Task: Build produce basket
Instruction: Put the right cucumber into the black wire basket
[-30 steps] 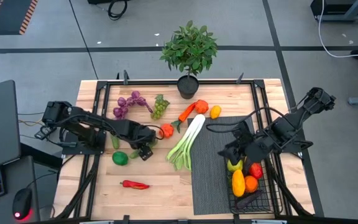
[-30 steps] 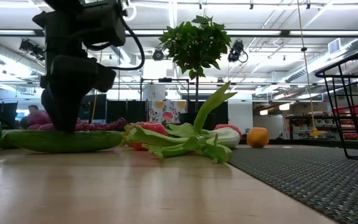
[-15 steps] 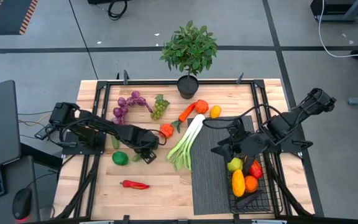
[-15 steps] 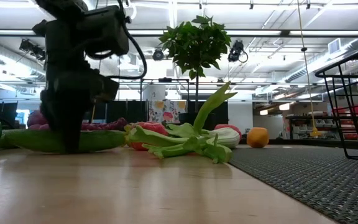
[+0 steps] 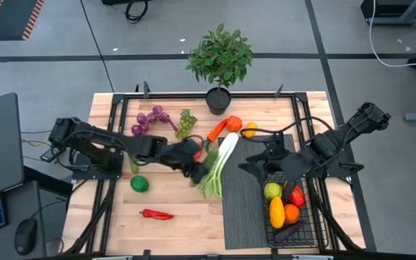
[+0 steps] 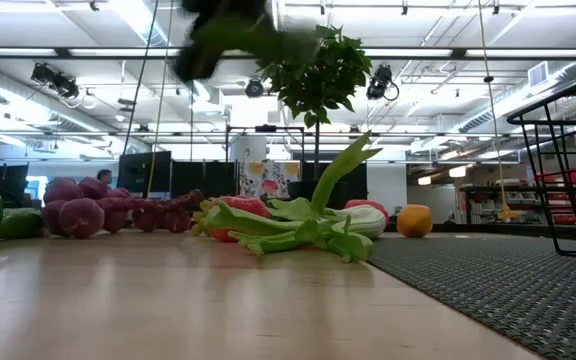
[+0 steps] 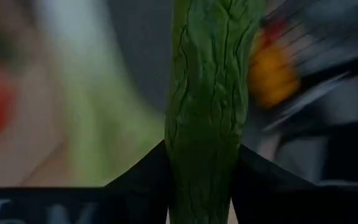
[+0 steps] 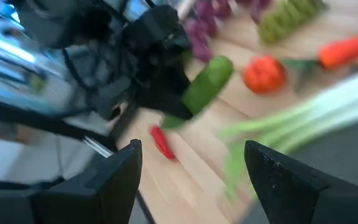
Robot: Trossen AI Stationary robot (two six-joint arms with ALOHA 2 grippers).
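My left gripper (image 5: 196, 169) is shut on a dark green cucumber (image 7: 207, 93), raised above the table beside the leek (image 5: 219, 162); the right wrist view shows the cucumber (image 8: 207, 84) jutting out of it. My right gripper (image 8: 191, 180) stands open and holds nothing, above the mat (image 5: 241, 198) left of the black wire basket (image 5: 322, 225). That basket holds several fruits and peppers. Purple grapes (image 5: 149, 120), green grapes (image 5: 186, 123), a carrot (image 5: 217, 131), a lime (image 5: 140, 183) and a red chili (image 5: 157, 214) lie on the wood. My left gripper pinches the cucumber's two sides (image 7: 179, 168) between its two fingers (image 7: 142, 186), which lie across it. The cucumber is lifted clear of the table and sticks out slantwise past the fingers. How far along its length the hold sits, the gripper hides.
A potted leafy plant (image 5: 220, 61) stands at the table's far edge. An orange pepper (image 5: 234, 123) and a small yellow fruit (image 5: 250, 130) lie by the carrot. The basket's upright side (image 6: 568, 170) rises at the table's right. Bare wood lies along the near edge.
My left gripper has shut on the cucumber, lifted it clear of the table and carried it toward the table's right, to beside the leek, tipping from pointing down toward level. My right gripper has shifted a little toward the table's left.
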